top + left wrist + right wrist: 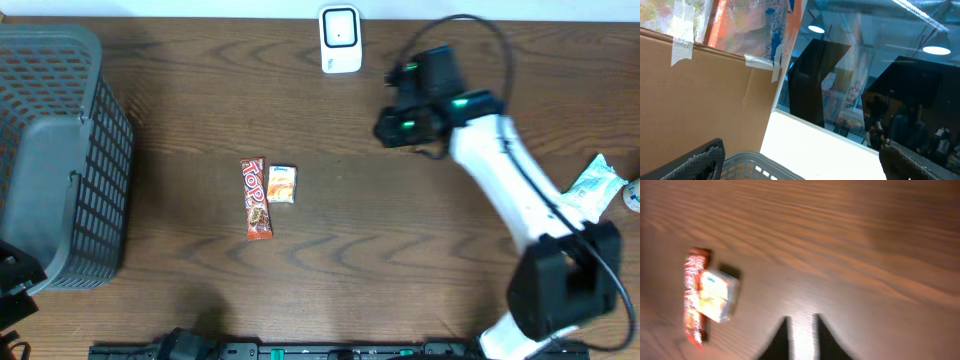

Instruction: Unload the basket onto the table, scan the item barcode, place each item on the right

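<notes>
**Red bar and pale packet wait mid-tabletop**

Red candy bar and small packet lie touching on the tabletop. The right gripper — nearly closed, empty — should open before descending; the scanner stands well apart.

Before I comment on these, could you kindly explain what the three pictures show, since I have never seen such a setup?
These show two robot arms at a wooden table. The overhead view looks straight down: the white right arm reaches in, its end effector near the scanner. Mid-table lie a red bar and a small packet side by side. A grey basket stands at the left, a wrapper at the right. The right wrist camera looks down past its own nearly closed fingers, which hold nothing. The left wrist camera points upward past the basket rim, its fingers spread wide.
</notes>
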Available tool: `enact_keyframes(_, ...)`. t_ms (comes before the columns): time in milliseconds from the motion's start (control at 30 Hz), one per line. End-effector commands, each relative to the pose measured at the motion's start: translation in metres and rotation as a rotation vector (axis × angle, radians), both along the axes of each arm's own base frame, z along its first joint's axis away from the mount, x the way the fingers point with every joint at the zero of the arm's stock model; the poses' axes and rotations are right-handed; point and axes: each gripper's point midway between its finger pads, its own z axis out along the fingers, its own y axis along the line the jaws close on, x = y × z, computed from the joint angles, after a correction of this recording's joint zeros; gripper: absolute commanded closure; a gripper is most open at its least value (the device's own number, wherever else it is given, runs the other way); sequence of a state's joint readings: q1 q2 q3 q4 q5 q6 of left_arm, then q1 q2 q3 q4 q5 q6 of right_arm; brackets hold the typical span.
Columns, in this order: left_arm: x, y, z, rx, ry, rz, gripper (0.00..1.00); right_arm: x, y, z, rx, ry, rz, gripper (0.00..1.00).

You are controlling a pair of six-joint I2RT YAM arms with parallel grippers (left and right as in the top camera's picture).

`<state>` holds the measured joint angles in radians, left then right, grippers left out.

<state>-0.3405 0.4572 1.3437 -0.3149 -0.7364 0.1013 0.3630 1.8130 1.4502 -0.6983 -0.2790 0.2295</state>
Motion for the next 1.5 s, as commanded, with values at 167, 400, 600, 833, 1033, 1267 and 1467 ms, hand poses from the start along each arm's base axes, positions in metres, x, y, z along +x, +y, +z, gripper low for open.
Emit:
enact_keyframes(167,-0.003,0.002,-0.001,-0.013,-0.008,0.007,0.02,-0.027,0.119,-0.041,0.132,0.03,0.193,0.99)
enact_keyframes(400,-0.003,0.002,-0.001,-0.013,-0.008,0.007,0.02,-0.051,0.185,-0.048,0.186,-0.04,0.321,0.99)
enact_keyframes(600,-0.003,0.002,-0.001,-0.013,-0.008,0.007,0.02,-0.054,0.197,-0.058,0.136,-0.071,0.264,0.99)
enact_keyframes(833,-0.003,0.002,-0.001,-0.013,-0.008,0.007,0.02,-0.063,0.199,-0.094,0.107,0.008,0.245,0.99)
enact_keyframes(1033,-0.003,0.002,-0.001,-0.013,-0.008,0.007,0.02,-0.075,0.205,-0.102,0.134,0.062,0.285,0.99)
enact_keyframes(1267,-0.003,0.002,-0.001,-0.013,-0.008,0.007,0.02,-0.086,0.177,-0.121,0.01,0.145,0.243,0.99)
enact_keyframes(1467,-0.003,0.002,-0.001,-0.013,-0.008,0.007,0.02,-0.102,0.123,-0.134,-0.19,0.247,0.217,0.99)
